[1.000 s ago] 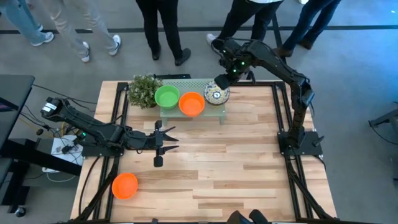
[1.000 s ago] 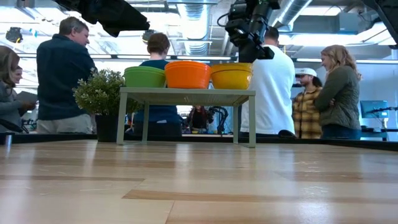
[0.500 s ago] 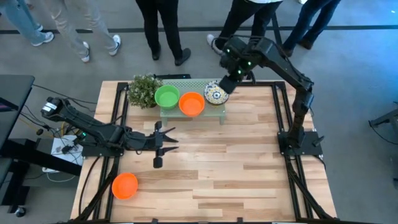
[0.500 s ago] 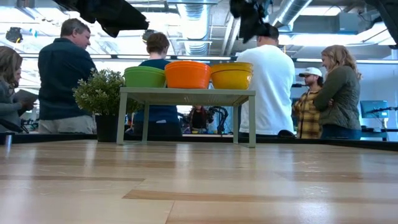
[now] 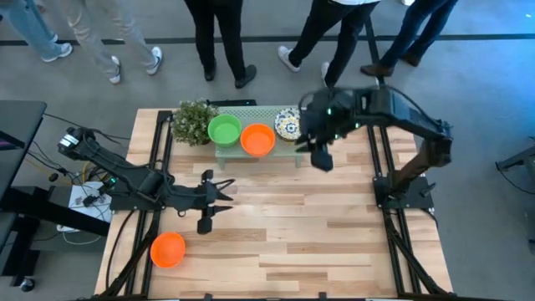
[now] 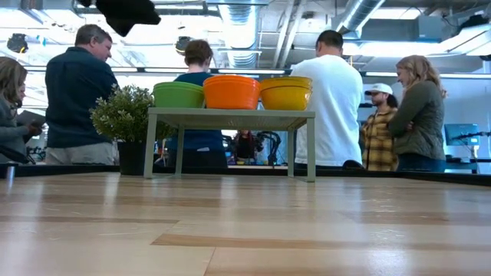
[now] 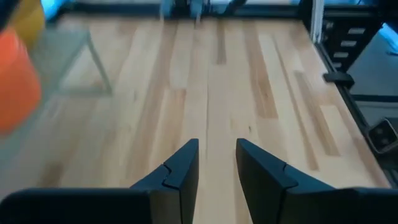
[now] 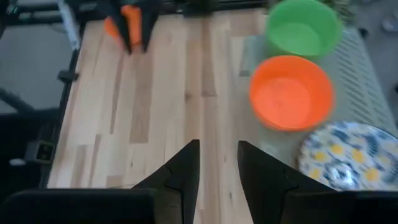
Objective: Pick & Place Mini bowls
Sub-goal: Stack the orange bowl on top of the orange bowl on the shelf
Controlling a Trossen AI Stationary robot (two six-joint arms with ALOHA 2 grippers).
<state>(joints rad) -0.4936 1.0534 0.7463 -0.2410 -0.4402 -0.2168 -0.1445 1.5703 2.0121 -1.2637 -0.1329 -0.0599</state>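
Note:
Three mini bowls stand in a row on the pale green stand [image 5: 255, 153] at the far edge: a green bowl [image 5: 224, 130], an orange bowl [image 5: 257, 140] and a floral bowl [image 5: 288, 126]. In the low view the floral bowl [image 6: 285, 93] shows a yellow side. A second orange bowl [image 5: 168, 249] rests on the table near the left near corner. My right gripper [image 5: 320, 157] hovers open over the table, just nearside of the stand's right end. My left gripper [image 5: 219, 194] hangs open over the table's left half, holding nothing.
A small bushy plant [image 5: 193, 122] stands at the stand's left end. Several people stand beyond the far edge [image 6: 337, 100]. The middle and right of the wooden table top [image 5: 334, 234] are bare. The right wrist view shows my left gripper [image 8: 134, 25] before the second orange bowl [image 8: 115, 26].
My right gripper has drawn back from the floral bowl on the stand, risen and swung toward the near edge. The floral bowl has stayed on the stand. My left gripper has shifted a little toward the near left, closer to the orange bowl on the table.

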